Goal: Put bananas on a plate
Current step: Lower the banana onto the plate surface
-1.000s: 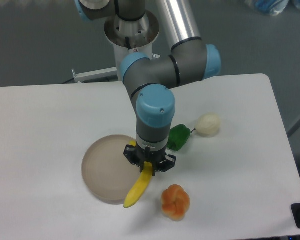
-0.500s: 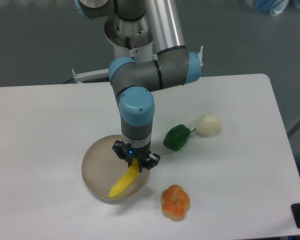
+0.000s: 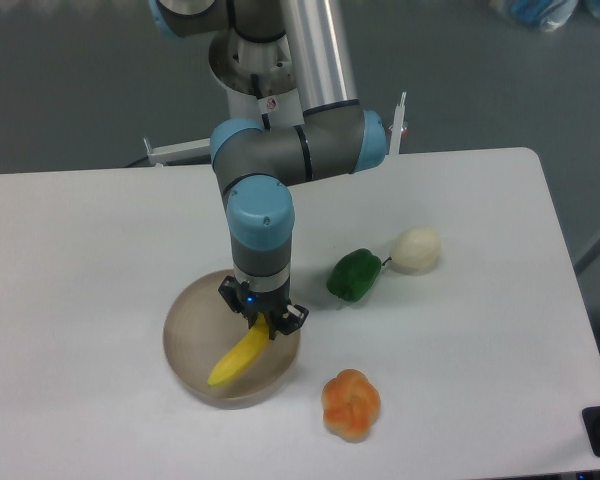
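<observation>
Camera view, gripper (image 3: 263, 320) clamping banana (image 3: 237, 356) over plate (image 3: 185, 335)

Banana (image 3: 236, 357): bright yellow, over the beige-grey plate (image 3: 190, 330). Right of the plate: green pepper (image 3: 354, 276), cream-white round fruit (image 3: 417, 249), orange lumpy fruit (image 3: 351, 403) (paler underneath). Table (image 3: 80, 260): plain white. Arm (image 3: 270, 170): grey, light-blue caps.

The plate (image 3: 185, 335) sits on the bench (image 3: 80, 260), toward its front. The banana (image 3: 238, 353) lies over the plate's middle, its upper end in the tool (image 3: 264, 318). Right of the plate is the pepper (image 3: 353, 275), and further right the pale round fruit (image 3: 417, 249). The pumpkin-like fruit (image 3: 351, 403) lies front-right of the plate.
</observation>
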`<action>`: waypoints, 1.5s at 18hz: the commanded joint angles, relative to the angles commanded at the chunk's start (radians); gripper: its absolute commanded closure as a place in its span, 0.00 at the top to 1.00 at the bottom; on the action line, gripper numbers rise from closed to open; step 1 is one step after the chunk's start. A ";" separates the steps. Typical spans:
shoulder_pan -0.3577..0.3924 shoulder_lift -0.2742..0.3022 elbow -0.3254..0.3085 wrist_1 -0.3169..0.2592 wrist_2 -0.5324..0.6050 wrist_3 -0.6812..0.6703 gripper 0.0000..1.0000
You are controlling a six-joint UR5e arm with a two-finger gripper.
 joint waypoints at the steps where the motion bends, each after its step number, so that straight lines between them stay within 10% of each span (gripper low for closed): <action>1: -0.003 -0.003 0.000 0.002 0.000 -0.003 0.30; 27: -0.020 -0.055 0.008 0.002 0.002 -0.002 0.31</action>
